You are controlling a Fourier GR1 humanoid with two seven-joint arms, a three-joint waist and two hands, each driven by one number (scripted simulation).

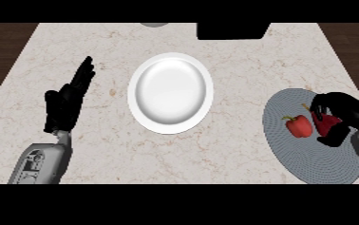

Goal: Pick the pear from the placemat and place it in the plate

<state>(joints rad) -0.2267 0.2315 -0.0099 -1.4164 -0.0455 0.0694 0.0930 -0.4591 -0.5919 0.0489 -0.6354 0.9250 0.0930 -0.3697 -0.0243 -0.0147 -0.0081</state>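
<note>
While the left hand [67, 103] rests with straight fingers at the counter's left, the white plate [170, 92] sits mid-counter. On the grey placemat [294, 153] at right, a red pepper [298, 126] lies just left of the right hand [335, 117], whose fingers curl round a red fruit [325, 124], mostly hidden.

The desk [245, 67] looks like pale, veined marble with a smooth finish, bordered by dark wood at the sides. The white plate [170, 93] is glossy like glazed ceramic, the grey placemat [294, 148] finely woven and matt. The red fruit [298, 126] has a shiny skin.
</note>
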